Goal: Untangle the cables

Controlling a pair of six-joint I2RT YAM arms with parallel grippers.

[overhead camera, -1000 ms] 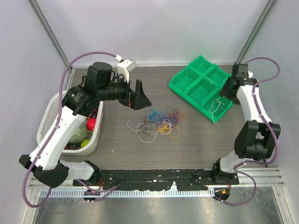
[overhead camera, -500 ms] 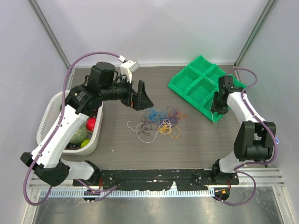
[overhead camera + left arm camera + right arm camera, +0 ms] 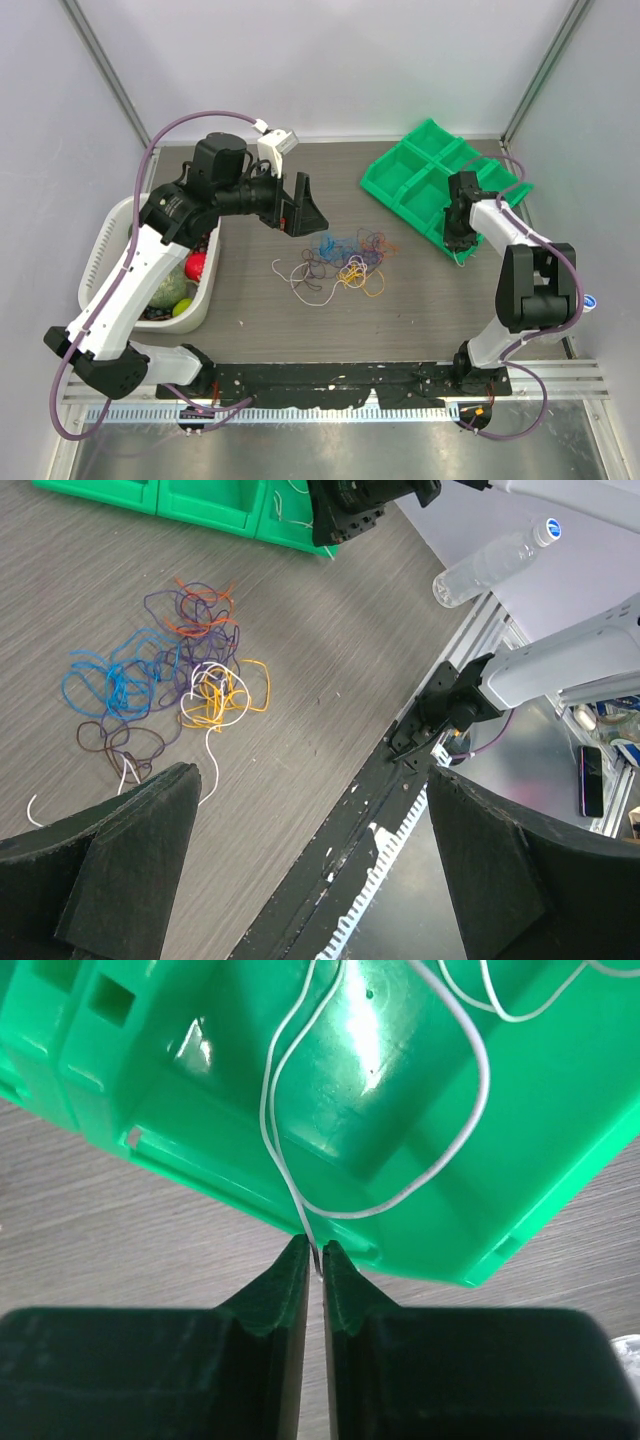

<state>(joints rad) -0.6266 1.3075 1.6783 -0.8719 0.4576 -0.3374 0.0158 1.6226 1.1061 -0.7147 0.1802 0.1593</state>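
Grey wood-grain table. Left gripper: jaws fully spread, empty. Cables heaped just below and ahead of it, offset rightward; left arm nearer. Right gripper: tips almost closed, pinching white cable; strand runs straight ahead into green bin.

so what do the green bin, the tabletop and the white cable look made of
Green bin: moulded plastic, glossy; bright highlights on its floor. Tabletop: likely laminate, matte grey with fine wood-like grain. White cable: thin limp strand, maybe plastic-coated; too fine to tell.
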